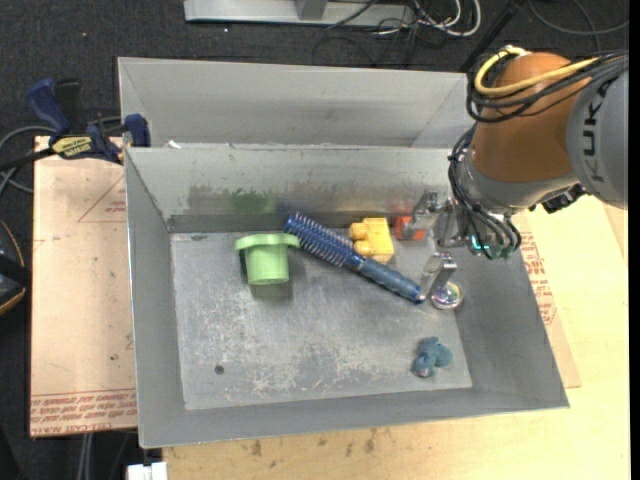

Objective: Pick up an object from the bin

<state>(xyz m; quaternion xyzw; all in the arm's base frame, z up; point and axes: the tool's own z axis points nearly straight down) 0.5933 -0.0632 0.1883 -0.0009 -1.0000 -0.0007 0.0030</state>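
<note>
Light wooden boards under a grey metal bin (150, 298), bare floor with five loose items, none heaped.

Nearest the camera: small blue lump (432, 357) at about 5 o'clock on the bin floor, alone, well apart from everything else.

Next back: gripper (442, 286) at about 3 o'clock, down low by the right wall, arm (525, 128) coming in over the right rim. Can't tell whether it's open or closed, and nothing visibly held.

Closest item to it is the blue hairbrush (350, 253). Handle end sits just beside the gripper at its 9 o'clock, touching or nearly so; can't tell which. Brush lies flat on a diagonal, running off toward the gripper's 10 o'clock, bristle head ending near bin centre, far side.

Green flanged cup (266, 259) at 10 o'clock of the bin, tipped on its side, just left of the bristle head.

Further back: yellow block (372, 237) tucked just behind the brush shaft, at the gripper's 11 o'clock. Small red piece (405, 227) right of it, against the foot of the far wall, about 12 o'clock from the gripper.
</note>
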